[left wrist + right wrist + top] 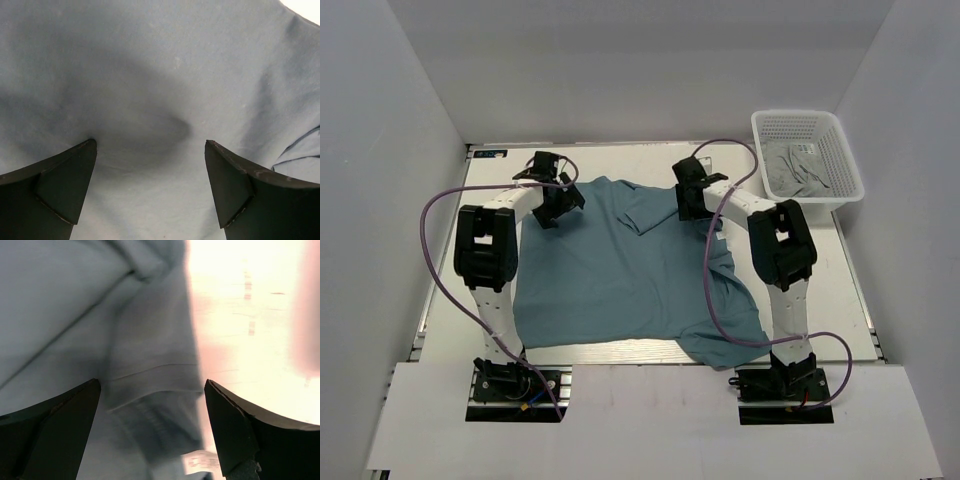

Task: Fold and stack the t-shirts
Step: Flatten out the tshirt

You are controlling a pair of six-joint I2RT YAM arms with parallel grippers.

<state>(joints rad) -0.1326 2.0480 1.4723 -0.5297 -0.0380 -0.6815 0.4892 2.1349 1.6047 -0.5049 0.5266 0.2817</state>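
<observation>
Teal t-shirt [620,270] lies spread and wrinkled at the centre of the table [840,290] in the top view. Its lower right corner is rumpled beside the right arm's base. Left gripper [552,198] is at the shirt's upper left edge, jaws wide apart over flat cloth (wrist view: nothing pinched). Right gripper [688,197] is at the upper right edge, jaws likewise spread, above a blurred shirt edge next to bare table. White basket [842,160], upper right of frame, holds grey cloth [795,170].
</observation>
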